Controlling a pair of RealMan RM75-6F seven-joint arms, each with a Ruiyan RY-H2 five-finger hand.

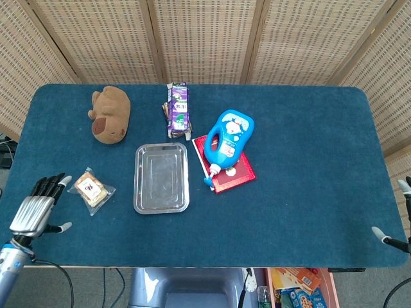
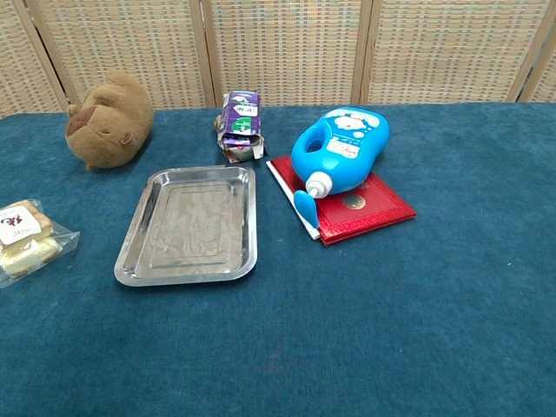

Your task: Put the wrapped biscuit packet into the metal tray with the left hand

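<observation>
Hovering over the front left edge of the bench (image 1: 308, 212), the left robot hand (image 1: 35, 212) is holding nothing, its fingers spread wide and pointing toward the far side. The wrapped biscuit packet (image 1: 92, 190) is lying just beside those fingertips, apart from them, on the blue cloth. The metal tray (image 1: 161, 178) is sitting near the packet on its right side, with nothing lying in it. Beyond the tray, a purple carton (image 1: 178, 110) is lying on its side, and a brown plush toy (image 1: 110, 114) is resting toward the far left. A blue bottle (image 1: 229, 138) is lying across a red booklet (image 1: 231, 173) just right of the tray. At the right edge, only some fingertips of the right robot hand (image 1: 397, 218) are showing, so I cannot tell how it is posed.
</observation>
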